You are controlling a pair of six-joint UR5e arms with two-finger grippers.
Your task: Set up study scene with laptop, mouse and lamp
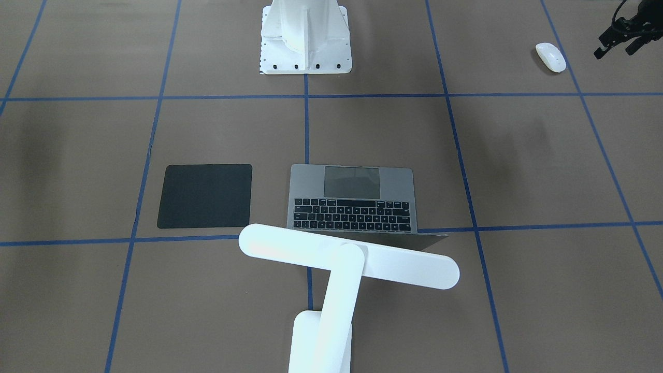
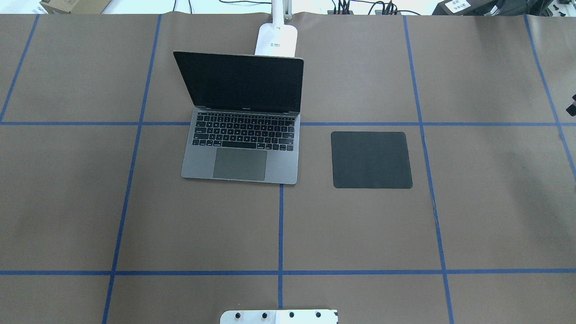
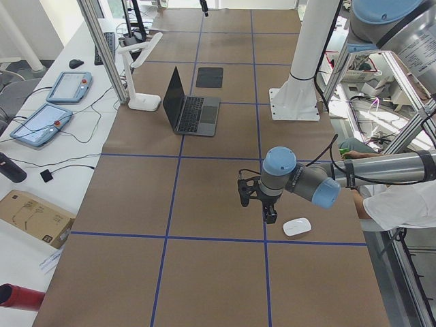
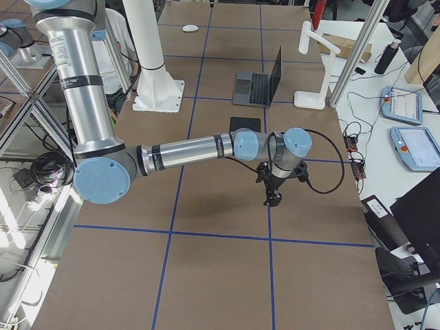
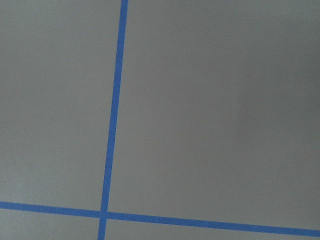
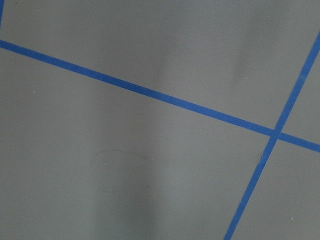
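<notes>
The dark-grey laptop (image 1: 352,199) (image 2: 243,139) stands open at mid-table, its screen upright. Just behind it stands the white lamp (image 1: 347,261) (image 2: 276,39), its bar head reaching over the lid. The white mouse (image 1: 550,57) (image 3: 297,227) lies alone at the table's left end, near the robot's side. My left gripper (image 1: 616,51) (image 3: 255,201) hovers beside the mouse without touching it, its fingers spread and nothing between them. Only a dark sliver of my right gripper (image 2: 572,107) (image 4: 271,192) shows at the overhead view's right edge; I cannot tell whether it is open or shut.
A flat black square mat (image 1: 205,196) (image 2: 371,159) lies beside the laptop on my right. The white bolted pedestal (image 1: 305,36) (image 2: 279,316) stands at the robot's edge. A person's sleeve (image 3: 402,204) shows near the mouse. Blue tape lines grid the brown table.
</notes>
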